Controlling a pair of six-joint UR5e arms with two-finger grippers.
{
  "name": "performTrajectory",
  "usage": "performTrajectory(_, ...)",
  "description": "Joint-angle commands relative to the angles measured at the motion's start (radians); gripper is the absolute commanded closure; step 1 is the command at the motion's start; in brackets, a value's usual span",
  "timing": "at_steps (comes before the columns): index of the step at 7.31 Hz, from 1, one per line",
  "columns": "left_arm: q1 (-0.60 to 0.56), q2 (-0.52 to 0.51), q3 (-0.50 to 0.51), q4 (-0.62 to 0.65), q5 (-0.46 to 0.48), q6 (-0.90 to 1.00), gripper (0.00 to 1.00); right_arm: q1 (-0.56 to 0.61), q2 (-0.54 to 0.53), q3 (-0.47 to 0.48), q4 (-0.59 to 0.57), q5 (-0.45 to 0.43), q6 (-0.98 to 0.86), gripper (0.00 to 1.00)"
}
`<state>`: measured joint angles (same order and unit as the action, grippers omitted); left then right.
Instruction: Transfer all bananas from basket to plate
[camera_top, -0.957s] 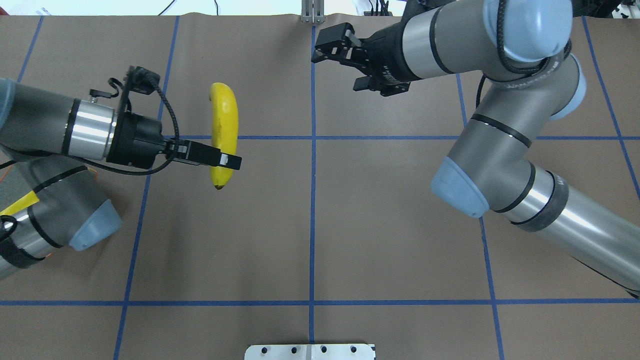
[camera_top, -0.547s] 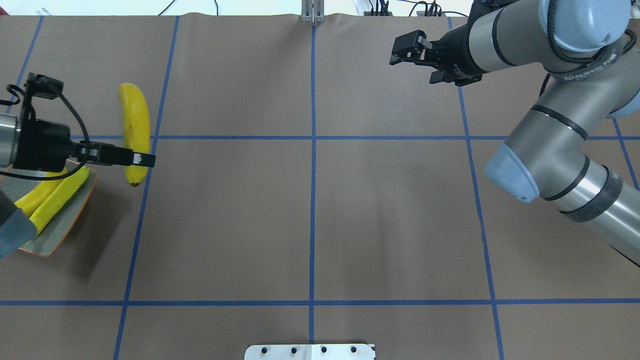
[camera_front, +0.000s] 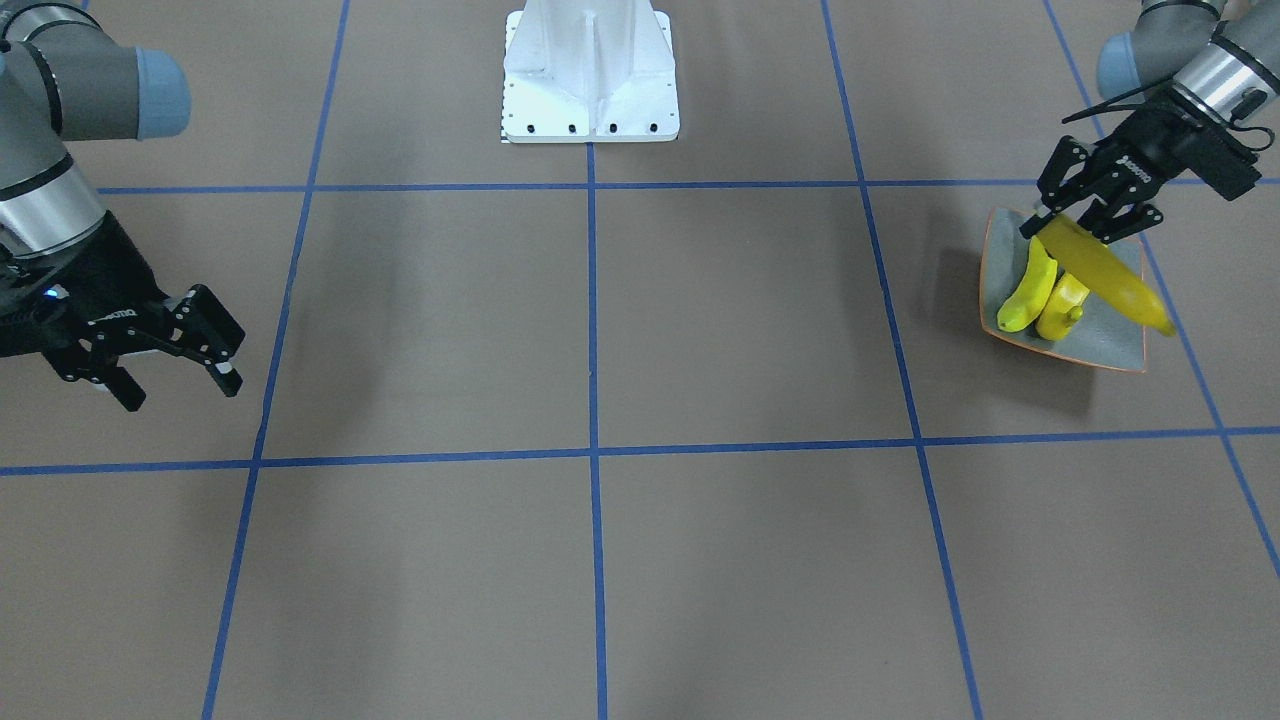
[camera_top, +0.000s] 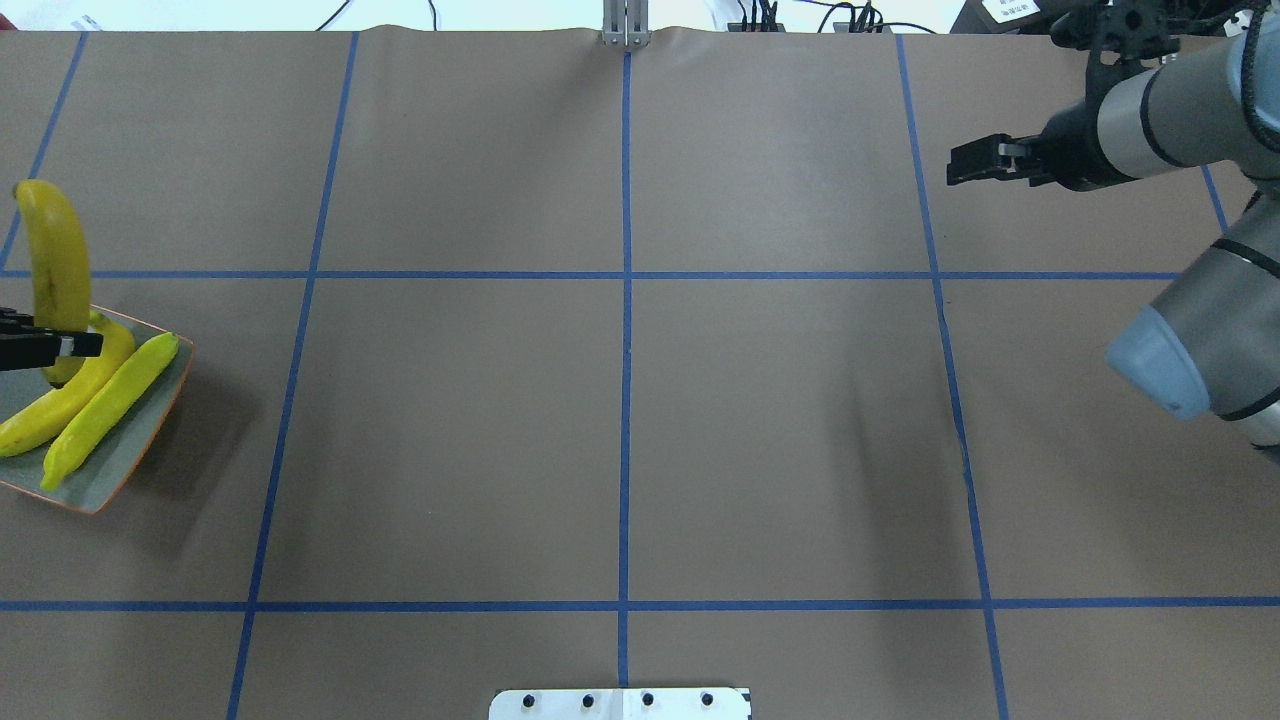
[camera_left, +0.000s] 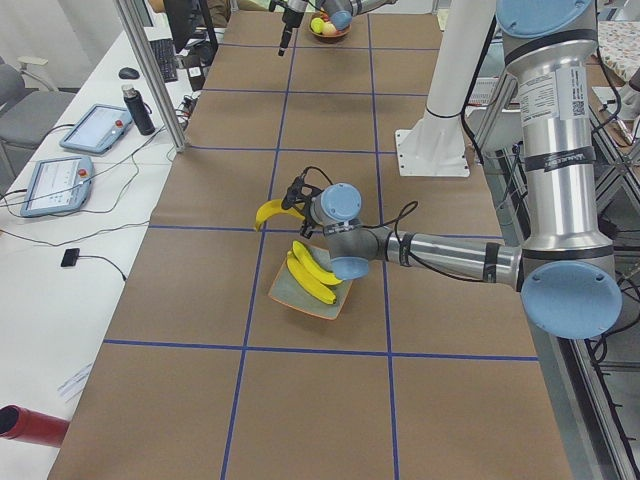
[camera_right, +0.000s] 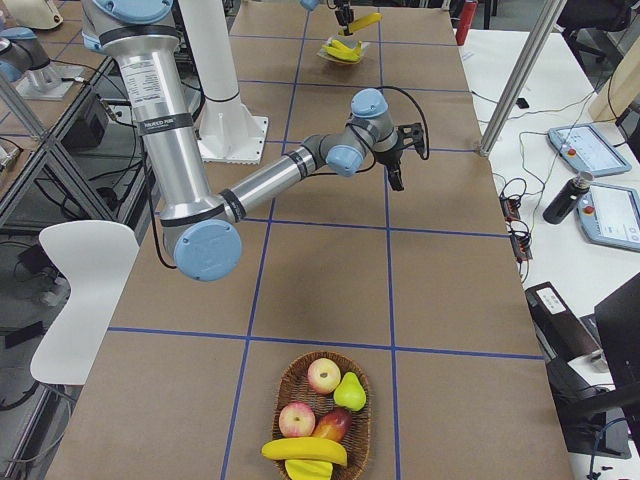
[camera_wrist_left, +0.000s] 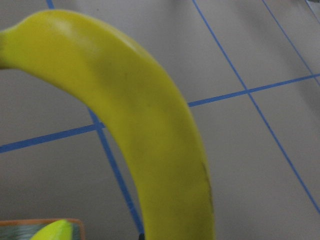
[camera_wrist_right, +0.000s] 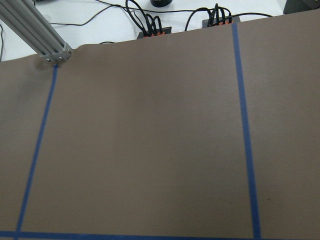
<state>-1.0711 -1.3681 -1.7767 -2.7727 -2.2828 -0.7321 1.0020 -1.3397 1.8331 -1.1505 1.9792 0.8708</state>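
Yellow and smooth, a curved plastic-looking banana (camera_front: 1100, 275) is clamped near one end by the left gripper (camera_front: 1072, 225). It hangs tilted over the square grey-green plate with a thin orange rim (camera_front: 1105, 340), close to the bench's end on the robot's left. Its free end reaches past the plate's edge in the front-facing view. Two more bananas lie side by side on the plate, a fuller yellow one (camera_top: 60, 405) and a slimmer, greener one (camera_top: 110, 400).

The overhead view cuts the plate off at its left edge and shows only a fingertip of the left gripper. In the left wrist view the held banana fills the frame, blurred, with just a plate corner and a greenish tip at the bottom.

The right gripper (camera_front: 180, 385) hovers with its jaws spread wide and empty; its wrist view shows mostly bare paper.

A round wicker basket (camera_right: 285, 400) sits near the bench's opposite end. It holds a fourth yellow banana (camera_right: 305, 452) among apples and a pear, and a yellow shape beneath is cut off by the frame.

Brown paper ruled with blue tape (camera_top: 626, 400) covers the bench. Beside it a white side table (camera_right: 600, 150) carries tablets, a dark bottle and cables.
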Motion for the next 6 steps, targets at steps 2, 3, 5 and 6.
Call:
performTrajectory(2,-0.087,0.043,0.013,0.273,0.067,0.456,1.00,0.098,-0.108,0.002,0.003,0.098,-0.240,0.00)
performTrajectory(3,-0.078,0.043,0.029,0.324,0.145,0.524,1.00,0.098,-0.110,0.000,0.003,0.098,-0.240,0.00)
performTrajectory(5,-0.078,0.041,0.077,0.347,0.172,0.650,1.00,0.099,-0.108,0.000,0.003,0.101,-0.239,0.00)
performTrajectory(6,-0.078,0.052,0.073,0.346,0.166,0.678,1.00,0.101,-0.110,0.000,0.003,0.101,-0.237,0.00)
